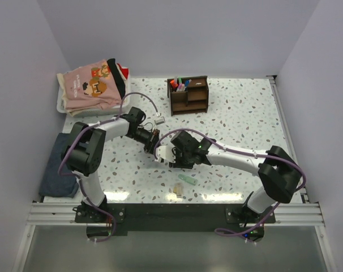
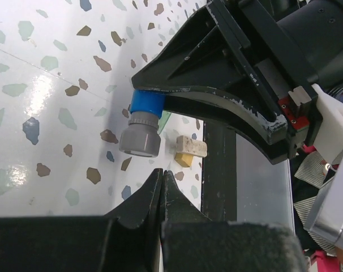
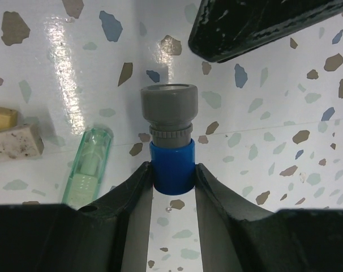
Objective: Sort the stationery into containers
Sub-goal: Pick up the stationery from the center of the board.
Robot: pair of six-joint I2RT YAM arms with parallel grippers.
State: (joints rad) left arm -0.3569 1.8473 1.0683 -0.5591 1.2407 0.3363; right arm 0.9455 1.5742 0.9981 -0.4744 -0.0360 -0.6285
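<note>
My right gripper (image 3: 172,170) is shut on a stubby piece of stationery, a blue and grey stick (image 3: 170,136), holding its blue end just above the speckled table. In the left wrist view the same stick (image 2: 142,131) hangs from the right gripper's black fingers (image 2: 217,96). My left gripper (image 2: 162,173) is shut with nothing between its fingertips, close beside the stick. Both grippers meet at mid-table, left gripper (image 1: 155,143), right gripper (image 1: 169,154). A mint green marker (image 3: 89,167) lies in front of the stick. The dark brown wooden organizer (image 1: 188,96) stands at the back with several pens (image 1: 179,85) in it.
A beige eraser (image 3: 13,144) with a yellow piece (image 3: 1,118) lies next to the mint marker (image 1: 187,180), near the table's front edge. A small white camera sits on the left gripper. A white tray of folded clothes (image 1: 89,88) sits back left, a dark blue cloth (image 1: 58,167) front left.
</note>
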